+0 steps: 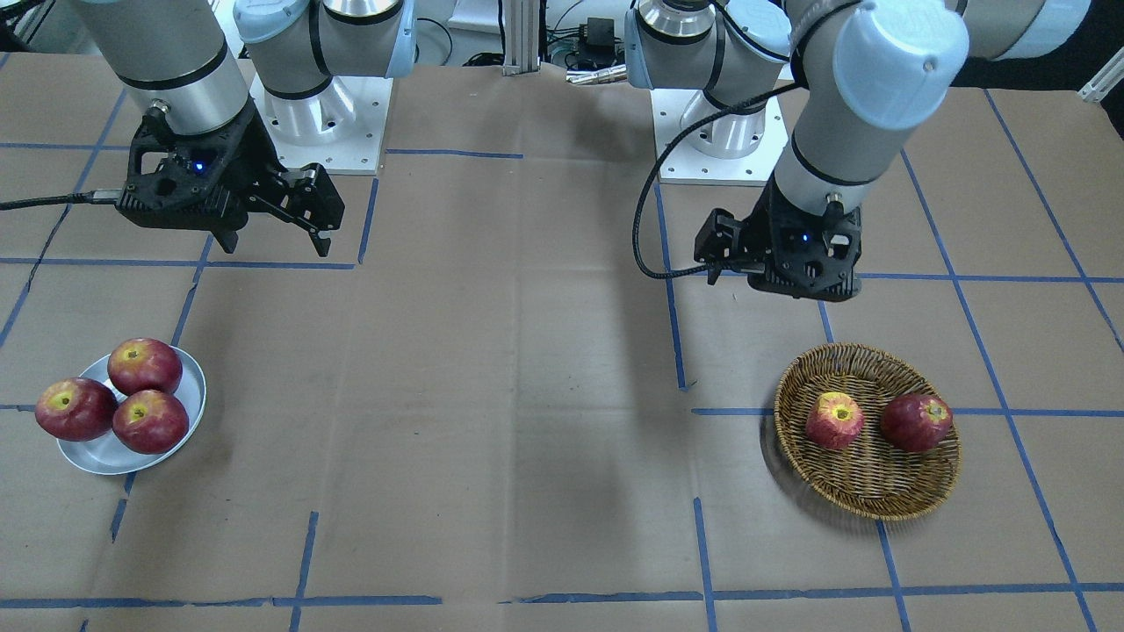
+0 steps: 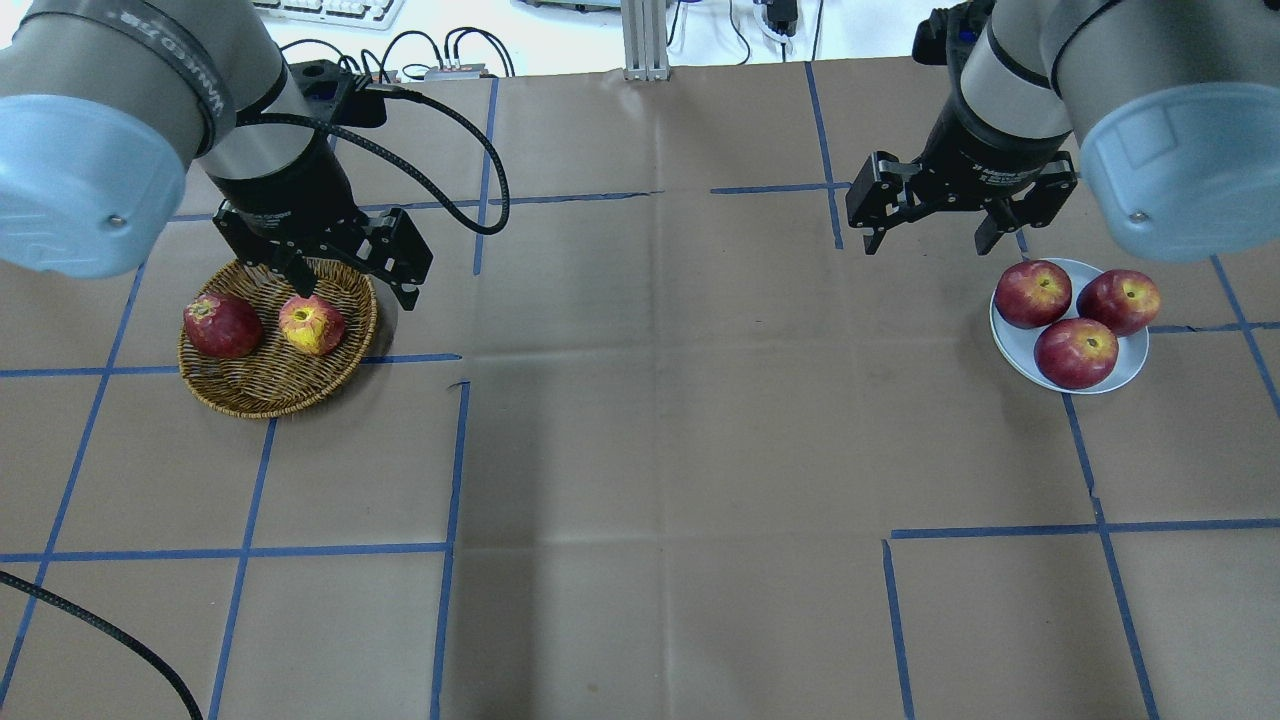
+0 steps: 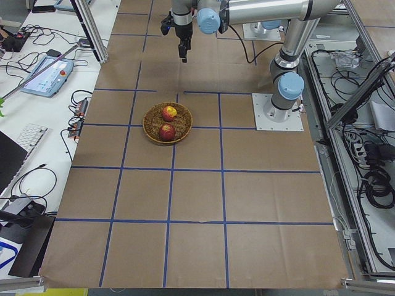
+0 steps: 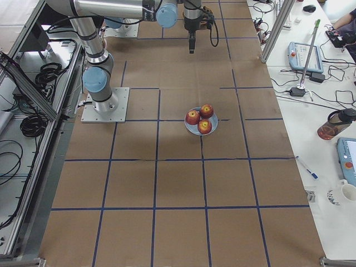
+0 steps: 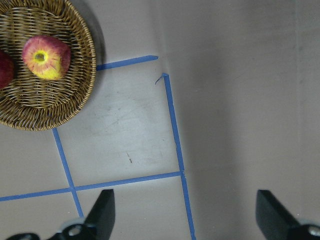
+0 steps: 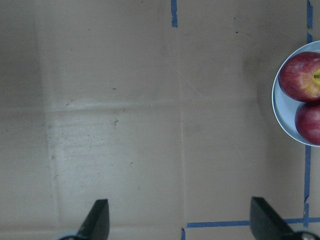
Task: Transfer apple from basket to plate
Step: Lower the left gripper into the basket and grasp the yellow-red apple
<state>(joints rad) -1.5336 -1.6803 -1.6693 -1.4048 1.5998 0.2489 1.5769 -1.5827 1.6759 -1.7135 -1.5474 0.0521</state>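
Observation:
The pinkish-red apple [image 1: 834, 420] with a yellow top lies in the wicker basket [image 1: 869, 505], also seen from overhead [image 2: 312, 325] and in the left wrist view [image 5: 46, 56]. A darker red apple [image 1: 916, 421] lies beside it. My left gripper [image 2: 355, 290] is open and empty, held above the table just off the basket's [image 2: 270, 395] rim. The pale plate [image 1: 97, 456] holds three dark red apples. My right gripper [image 2: 928, 243] is open and empty, raised beside the plate [image 2: 1125, 365], whose edge shows in the right wrist view [image 6: 280, 107].
Brown paper with blue tape lines [image 2: 450, 450] covers the table. The two arm bases [image 1: 325, 123] stand at the robot's side. A bench with teach pendants [image 4: 303, 55] and a bottle [image 4: 334, 125] runs along the table's side opposite the arm bases.

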